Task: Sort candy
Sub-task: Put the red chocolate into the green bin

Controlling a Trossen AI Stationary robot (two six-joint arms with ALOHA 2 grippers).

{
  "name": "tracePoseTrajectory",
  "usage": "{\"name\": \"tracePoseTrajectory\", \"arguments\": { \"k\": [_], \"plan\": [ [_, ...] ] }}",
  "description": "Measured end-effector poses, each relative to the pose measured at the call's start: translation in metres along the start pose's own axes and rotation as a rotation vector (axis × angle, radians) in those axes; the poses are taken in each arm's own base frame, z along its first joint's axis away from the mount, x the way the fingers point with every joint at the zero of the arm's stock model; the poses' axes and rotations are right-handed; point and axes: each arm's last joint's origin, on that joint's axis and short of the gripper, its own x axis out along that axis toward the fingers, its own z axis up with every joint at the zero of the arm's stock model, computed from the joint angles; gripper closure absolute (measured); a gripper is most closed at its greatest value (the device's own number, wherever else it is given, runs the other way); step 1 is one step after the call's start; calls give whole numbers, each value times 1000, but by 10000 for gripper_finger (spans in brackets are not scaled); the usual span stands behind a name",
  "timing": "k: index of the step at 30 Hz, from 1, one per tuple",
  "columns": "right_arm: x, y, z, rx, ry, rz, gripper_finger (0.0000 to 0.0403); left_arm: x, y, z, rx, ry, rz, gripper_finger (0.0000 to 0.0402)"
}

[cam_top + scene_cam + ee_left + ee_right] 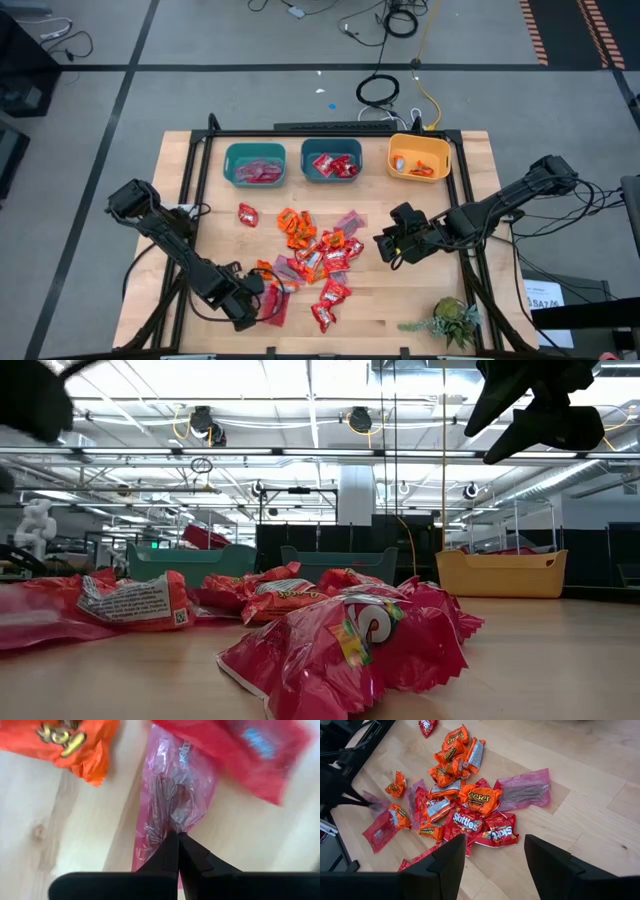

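The candy pile (315, 255) lies mid-table: red, orange and pinkish-mauve wrapped sweets, also in the right wrist view (465, 805) and up close in the low view (340, 640). My left gripper (250, 300) is low at the pile's near-left edge, shut on a pinkish-mauve sweet (175, 795). My right gripper (392, 245) hangs open above the table just right of the pile, its fingers (447, 857) holding nothing. An orange sweet (75, 745) and a red one (260, 750) lie beside the held wrapper. My left gripper (177, 837) pinches the pinkish-mauve sweet's clear wrapper at its near end (175, 820) between the two fingertips. The film bunches into creases where the tips meet. The rest of the wrapper stretches away from the fingers over the wooden table; I cannot tell whether it is lifted clear.
Three bins stand in a row at the far edge: a teal bin (255, 163) with mauve sweets, a teal bin (331, 160) with red ones, a yellow bin (419, 157) with orange ones. A small plant (450, 320) sits at the near right corner. Bare wood lies right of the pile.
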Motion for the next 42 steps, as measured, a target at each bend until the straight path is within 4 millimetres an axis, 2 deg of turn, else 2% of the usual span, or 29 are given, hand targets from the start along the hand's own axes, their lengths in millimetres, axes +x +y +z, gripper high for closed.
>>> {"name": "tracePoseTrajectory", "arguments": {
  "k": [3,12,16,20,28,35,37,42],
  "plan": [
    [0,0,0,2,0,1,206,-17,1,0,1,1,22,398],
    [0,0,1,5,-35,-5,206,-83,5,4,-2,-112,-50,399],
    [0,1,2,8,-74,-8,206,-106,18,7,1,-193,-51,400],
    [0,1,4,14,-132,-14,206,-123,39,20,10,-241,-34,400],
    [2,2,10,45,-183,-7,206,-142,104,65,106,-254,103,400],
    [4,0,16,74,-197,-21,206,-155,176,102,216,-243,147,400],
    [5,0,18,101,-202,-24,206,-158,199,109,209,-249,154,400],
    [7,-2,23,141,-236,-38,206,-169,260,122,61,-352,182,400]
  ]
}}
